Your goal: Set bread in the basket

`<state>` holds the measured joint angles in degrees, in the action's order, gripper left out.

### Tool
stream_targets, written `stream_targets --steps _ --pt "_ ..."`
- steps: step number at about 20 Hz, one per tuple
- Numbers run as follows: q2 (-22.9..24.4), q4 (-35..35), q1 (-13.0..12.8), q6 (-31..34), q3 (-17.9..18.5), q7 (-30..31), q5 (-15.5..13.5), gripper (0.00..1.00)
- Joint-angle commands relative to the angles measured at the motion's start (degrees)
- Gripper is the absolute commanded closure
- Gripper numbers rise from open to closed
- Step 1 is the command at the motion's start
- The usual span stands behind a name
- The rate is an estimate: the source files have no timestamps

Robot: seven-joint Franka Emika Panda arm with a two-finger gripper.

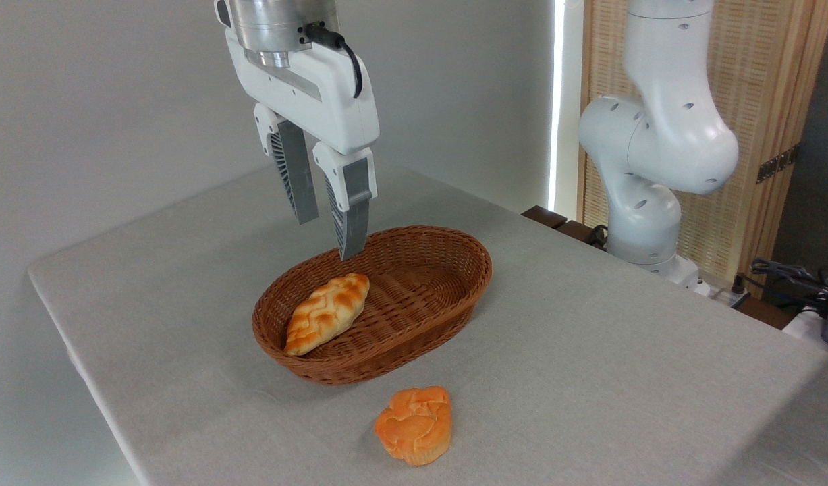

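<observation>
The tool (327, 237) hangs above the far left part of the basket (454, 297), its two ribbed fingers (351, 216) pointing down and standing wide apart with nothing between them. From where I stand, the tips sit clear above the rim, touching neither wicker nor food.

The bread (414, 425) that matters is the small orange bun, sitting on the bench (623, 364) just in front of the basket, near the rim but not touching it. It rests upright on its paler base, with its cracked, folded top facing up. A longer pale loaf (327, 313) already lies inside the basket, toward the left end, leaving the right half bare.

I judge the bun to be light and soft, something that would dent under a hard squeeze, and its crust looks dry enough not to slip. The best hold seems to be across the paler sides, below the overhanging top, with the fingers spread as wide as they are now and closed gently. Pinching the folded crown alone could tear or crush it. The open right half of the basket looks like the easy place to set it down.
</observation>
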<state>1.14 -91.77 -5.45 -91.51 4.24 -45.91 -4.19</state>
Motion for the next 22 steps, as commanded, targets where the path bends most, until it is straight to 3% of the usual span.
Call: stream_targets --steps 1,5,8,13,15,19,22 --pt "5.2 -8.8 0.0 -5.0 0.9 -1.4 0.7 0.00" --pt "7.9 -16.9 1.4 -12.0 2.6 -7.9 0.8 0.00" --pt "7.6 -21.2 2.2 -16.3 3.8 -15.6 6.6 0.00" --pt "5.5 -31.4 2.2 -32.6 4.4 -16.0 7.5 0.00" --pt "4.7 -32.4 2.2 -34.3 4.4 -16.2 8.6 0.00" --pt "4.1 -34.1 2.2 -34.3 4.4 -16.5 13.9 0.00" --pt "3.1 -34.6 2.2 -34.8 4.4 -16.4 14.6 0.00"
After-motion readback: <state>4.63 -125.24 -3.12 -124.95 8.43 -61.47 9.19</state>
